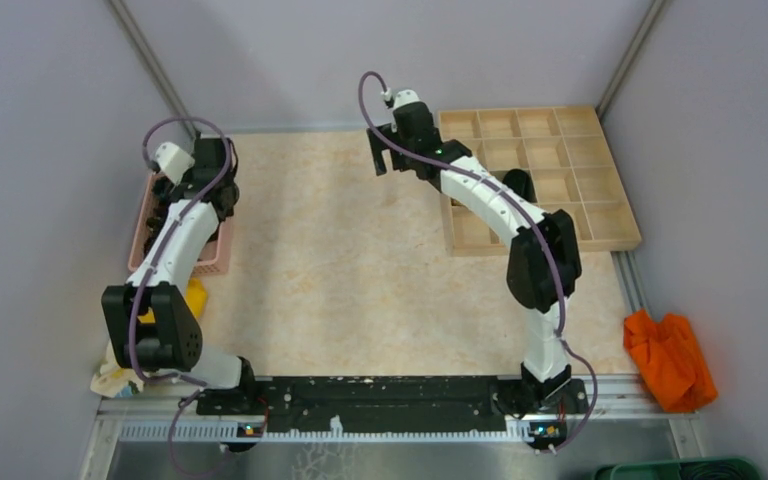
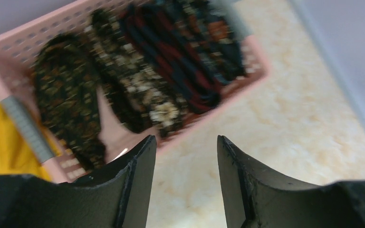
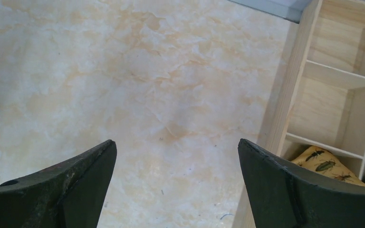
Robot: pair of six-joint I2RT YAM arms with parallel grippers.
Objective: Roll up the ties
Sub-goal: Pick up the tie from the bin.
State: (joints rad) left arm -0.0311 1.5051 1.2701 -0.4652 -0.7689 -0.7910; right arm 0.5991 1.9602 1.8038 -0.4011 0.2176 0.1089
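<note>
Hovering my left gripper [image 2: 185, 138] by the basket [image 2: 19, 40], I am holding its jaws partly open, gripping nothing; the ties [image 2: 142, 80] are lying heaped inside. My right gripper [image 3: 175, 141] is hanging wide open and empty over the table [image 3: 123, 71] beside the tray [image 3: 285, 95], where 1 tan tie [image 3: 328, 164] is sitting in a compartment.

Ties [image 2: 138, 85] showing soft patterned cloth, matt. Basket [image 2: 14, 40] looking like perforated pink plastic. Tray [image 3: 278, 95] showing pale bare wood. Tabletop [image 3: 123, 71] appearing smooth, marbled.
</note>
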